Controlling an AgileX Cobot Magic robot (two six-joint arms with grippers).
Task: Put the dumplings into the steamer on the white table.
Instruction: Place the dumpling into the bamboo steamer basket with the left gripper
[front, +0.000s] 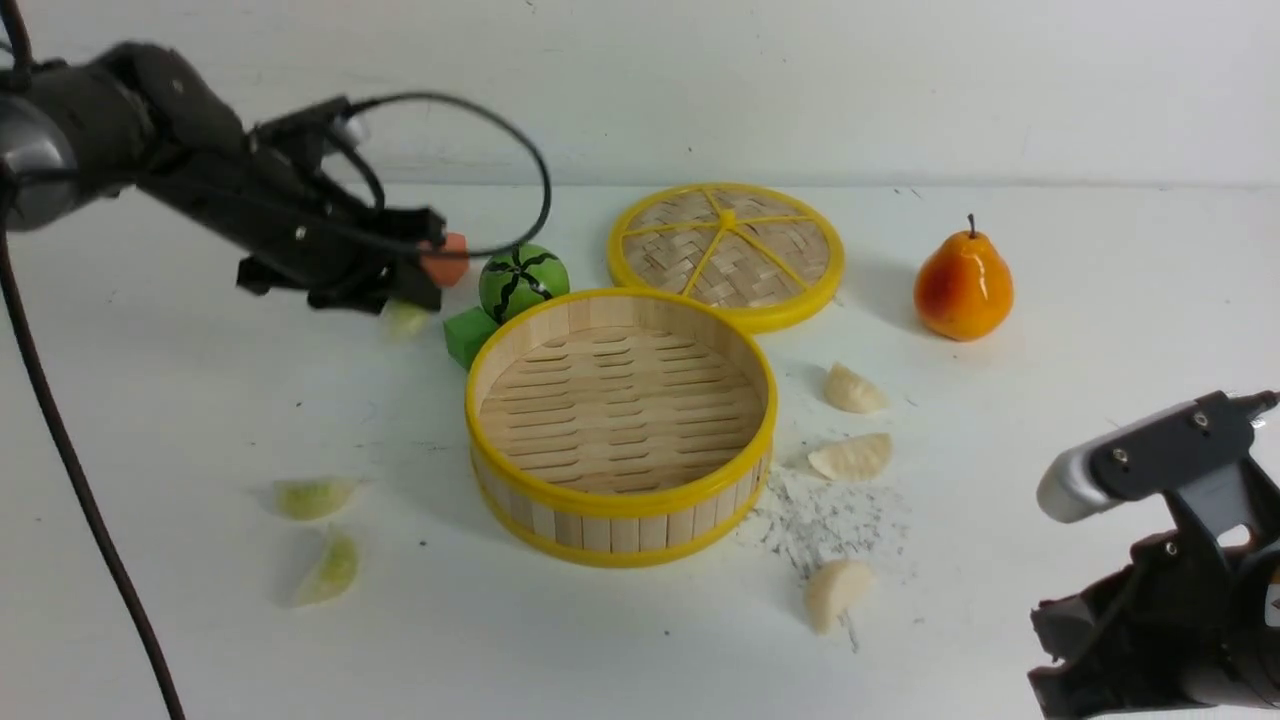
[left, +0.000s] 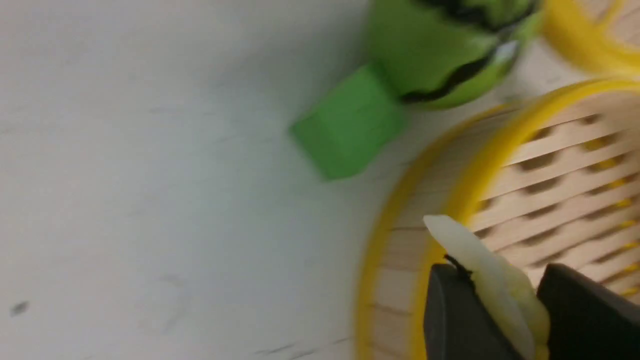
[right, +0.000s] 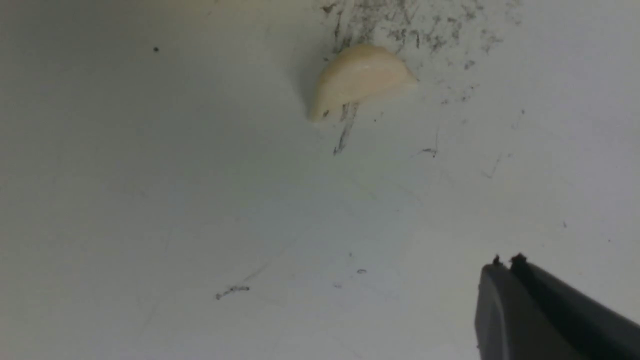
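Pleated pale dumpling was pinched by left tool near yellow rim of slatted bamboo steamer. Right tool was seen shut over scuffed white worktop.

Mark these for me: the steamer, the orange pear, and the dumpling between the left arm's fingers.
steamer (front: 610, 532), front view, near side of its wooden-strip wall.
orange pear (front: 962, 285), front view, middle of its body.
held dumpling (left: 482, 267), left wrist view, its exposed pale body.
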